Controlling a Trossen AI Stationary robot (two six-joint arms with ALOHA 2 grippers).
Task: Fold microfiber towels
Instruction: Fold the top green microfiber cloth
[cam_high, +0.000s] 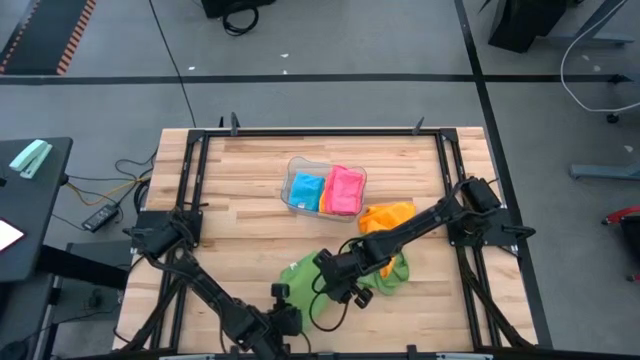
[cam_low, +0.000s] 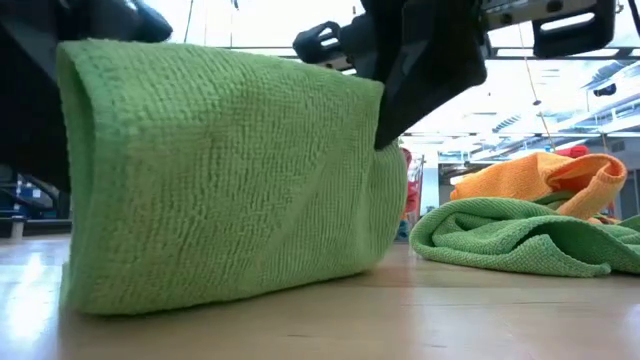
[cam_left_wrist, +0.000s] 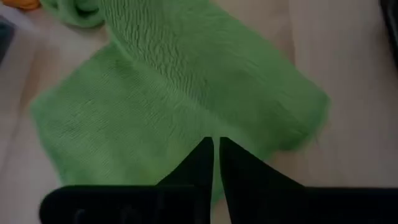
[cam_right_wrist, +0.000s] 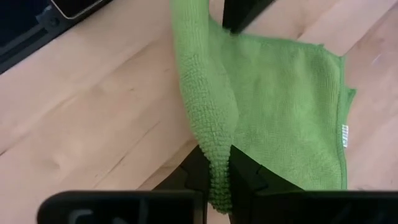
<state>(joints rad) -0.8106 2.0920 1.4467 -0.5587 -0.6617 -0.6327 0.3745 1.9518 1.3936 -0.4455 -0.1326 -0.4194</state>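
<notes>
The wooden table (cam_high: 240, 190) carries everything. Over its 6 o'clock part the two arms meet at the green towel (cam_high: 300, 272), which the low view shows lifted along its upper edge and hanging in a fold down to the wood.

The right gripper (cam_right_wrist: 214, 163) is clamped on that towel: its two dark fingers (cam_right_wrist: 244, 171) pinch a rolled edge between them, with the rest of the cloth spreading flat on the boards ahead of it. From above, this gripper (cam_high: 335, 268) sits at about 6 o'clock on the table, right beside the cloth.

The left gripper (cam_left_wrist: 215, 152) has its jaws nearly together, only a thin slit between them, the tips pressed into the green cloth (cam_left_wrist: 186, 93); whether cloth is caught between them cannot be told. From above it lies at 6 o'clock, near the table's front edge.

A second green towel (cam_high: 392, 274) lies crumpled at 4 o'clock, under the right arm, with an orange towel (cam_high: 386, 217) touching it at 3 o'clock.

Near the centre a clear tray (cam_high: 296, 172) holds a blue towel (cam_high: 306, 189) and a pink towel (cam_high: 344, 190) side by side
</notes>
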